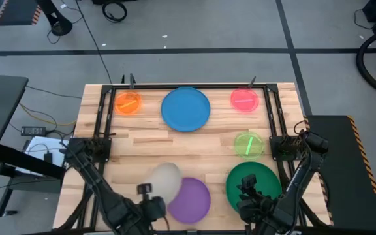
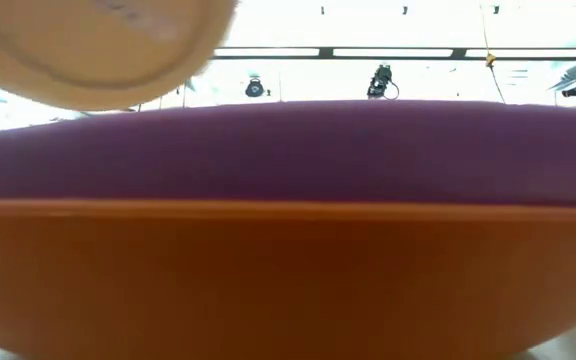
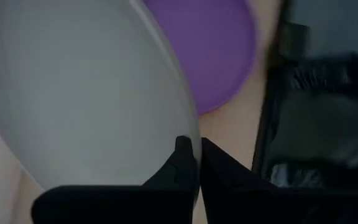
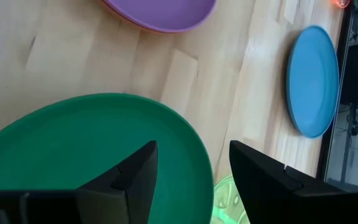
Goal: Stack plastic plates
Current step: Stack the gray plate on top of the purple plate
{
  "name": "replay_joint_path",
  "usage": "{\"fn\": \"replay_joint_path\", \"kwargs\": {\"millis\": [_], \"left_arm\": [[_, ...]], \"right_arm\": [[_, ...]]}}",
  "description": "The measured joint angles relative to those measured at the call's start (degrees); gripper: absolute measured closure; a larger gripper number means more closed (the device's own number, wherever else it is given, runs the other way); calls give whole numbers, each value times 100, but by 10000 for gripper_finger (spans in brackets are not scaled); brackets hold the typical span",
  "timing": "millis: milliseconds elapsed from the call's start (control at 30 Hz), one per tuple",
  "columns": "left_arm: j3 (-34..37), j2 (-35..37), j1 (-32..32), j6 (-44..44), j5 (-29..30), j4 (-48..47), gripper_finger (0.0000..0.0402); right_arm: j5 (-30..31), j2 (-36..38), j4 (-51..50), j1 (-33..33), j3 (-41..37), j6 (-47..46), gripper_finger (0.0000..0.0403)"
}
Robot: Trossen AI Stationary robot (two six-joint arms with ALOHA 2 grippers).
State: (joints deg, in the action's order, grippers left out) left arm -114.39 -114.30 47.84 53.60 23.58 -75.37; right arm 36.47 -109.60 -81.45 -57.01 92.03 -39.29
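Largest items first. The blue plate lies flat at the far middle of the table, well apart from the rest. The green plate sits at the near right; the right gripper hovers high above it with fingers spread apart and nothing between them.

Medium items: the purple plate rests near the front centre, and the low view shows it seated on an orange-red plate beneath. The cream plate is off the table surface, tilted, overlapping the purple plate's left edge in the high view. The left gripper is pinched tight on its rim.

Small items: the translucent orange plate at the far left, the pink plate at the far right, the lime plate just beyond the green one. All three lie flat and untouched.

Handling assessment: these plates look thin, light and stiff, with smooth surfaces likely to slip (a one-sided rim pinch lets the plate sag or swing, as the cream one's tilt suggests). The raised rim is the only practical hold. A firm pinch well onto the lip is advised, and a low, level release over the purple plate.
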Motion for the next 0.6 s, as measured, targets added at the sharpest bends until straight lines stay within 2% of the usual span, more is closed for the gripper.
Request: {"fn": "replay_joint_path", "kwargs": {"millis": [133, 267, 467, 600], "left_arm": [[-2, -2, -303, -1954, -77, 693, 389], [-2, -2, -490, -3263, -299, 1293, 389], [-190, -20, -434, -4094, -430, 1533, 389], [-355, 10, -270, -4501, -181, 1546, 389]], "right_arm": [[-8, 0, 2, 19, 0, -19, 195], [-38, 0, 2, 20, 0, -116, 195], [-84, 0, -383, 53, 1, -362, 195], [-183, 0, -878, 146, 0, -702, 195]]}}
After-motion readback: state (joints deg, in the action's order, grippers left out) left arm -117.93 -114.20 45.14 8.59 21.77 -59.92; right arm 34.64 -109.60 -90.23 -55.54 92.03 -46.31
